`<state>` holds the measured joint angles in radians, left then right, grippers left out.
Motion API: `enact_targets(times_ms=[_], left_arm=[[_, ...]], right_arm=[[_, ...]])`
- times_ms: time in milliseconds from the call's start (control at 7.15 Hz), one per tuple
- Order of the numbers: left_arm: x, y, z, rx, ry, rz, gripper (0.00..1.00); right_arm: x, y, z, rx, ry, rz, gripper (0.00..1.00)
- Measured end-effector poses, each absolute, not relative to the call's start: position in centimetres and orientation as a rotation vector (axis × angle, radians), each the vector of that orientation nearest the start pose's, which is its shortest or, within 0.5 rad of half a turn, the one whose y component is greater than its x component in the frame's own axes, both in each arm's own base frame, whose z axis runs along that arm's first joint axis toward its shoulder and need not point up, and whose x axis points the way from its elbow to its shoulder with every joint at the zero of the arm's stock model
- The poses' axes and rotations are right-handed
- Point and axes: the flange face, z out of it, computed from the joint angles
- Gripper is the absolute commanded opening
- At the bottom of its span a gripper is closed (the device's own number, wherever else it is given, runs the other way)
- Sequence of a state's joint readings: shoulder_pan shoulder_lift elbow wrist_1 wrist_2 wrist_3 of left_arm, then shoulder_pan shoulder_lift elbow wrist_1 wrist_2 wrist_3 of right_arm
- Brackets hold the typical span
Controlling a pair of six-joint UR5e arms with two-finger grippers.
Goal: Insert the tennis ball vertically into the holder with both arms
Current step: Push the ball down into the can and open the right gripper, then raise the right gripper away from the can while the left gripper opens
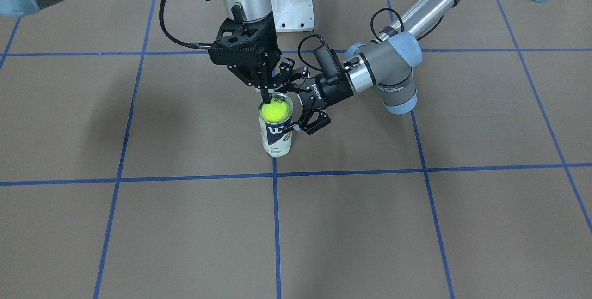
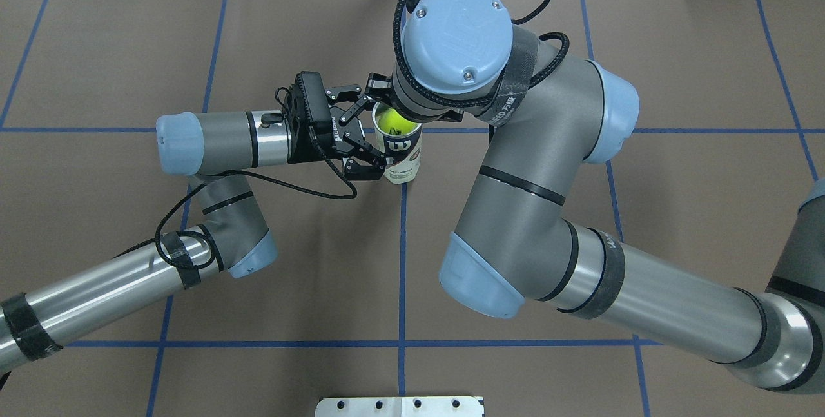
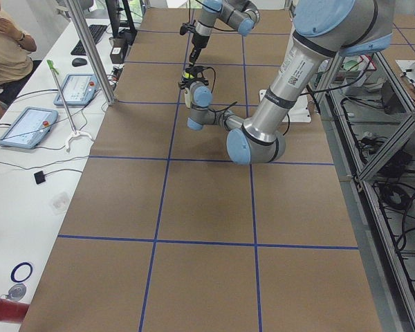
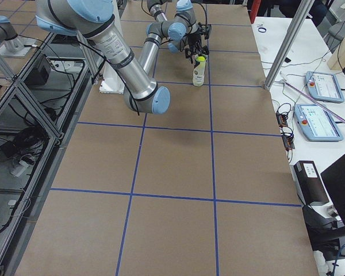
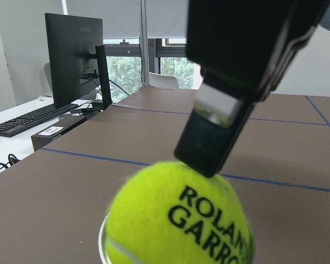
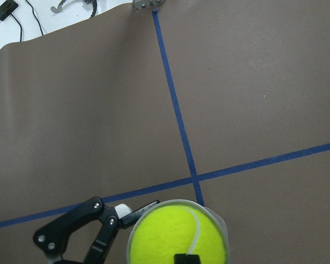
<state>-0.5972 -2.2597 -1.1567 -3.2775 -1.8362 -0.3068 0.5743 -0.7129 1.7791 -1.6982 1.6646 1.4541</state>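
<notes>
The holder [image 1: 276, 138], a clear tube with a white and navy label, stands upright on the brown table. A yellow-green tennis ball [image 1: 275, 110] sits in its mouth, its top above the rim. My left gripper [image 1: 292, 103] reaches in level from the side, its fingers open around the tube's upper part. My right gripper [image 1: 265, 98] points straight down, its fingers together, its tip touching the top of the ball. In the right wrist view the ball [image 6: 179, 234] fills the tube's rim [image 6: 224, 228]. In the left wrist view the right gripper's fingertip [image 5: 209, 143] rests on the ball [image 5: 181, 220].
The white pedestal base [image 1: 291, 3] stands behind the tube near the robot. Blue tape lines [image 1: 276, 225] cross the table. An operators' desk with tablets [image 3: 28, 124] and a seated person [image 3: 7, 41] lie beyond the table's far edge. My right arm's large elbow [image 2: 490, 211] hangs over the table's middle.
</notes>
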Motion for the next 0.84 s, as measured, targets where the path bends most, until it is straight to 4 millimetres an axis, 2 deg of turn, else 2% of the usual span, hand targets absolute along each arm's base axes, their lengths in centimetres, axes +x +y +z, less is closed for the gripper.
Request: enact_targets(times_ms=[280,420,699,839], left_arm=[[51.6,-47.9,25.4,1.519,1.354,0.69,0.99],[51.6,-47.9,25.4,1.519,1.354,0.691,0.99],[51.6,-47.9,25.4,1.522,1.357,0.69,0.99],[51.4,-47.8,25.3,1.531,1.364,0.687,0.99]], right_arm=[[-47.7,-45.6,7.3,0.24,-0.924,0.376,0.0],[-46.9,-45.1,6.4,0.247,-0.948,0.372,0.99],[-44.0,-45.0,4.8,0.27,-0.996,0.378,1.0],[-41.7,-46.3,4.4,0.269,-1.013,0.384,1.0]])
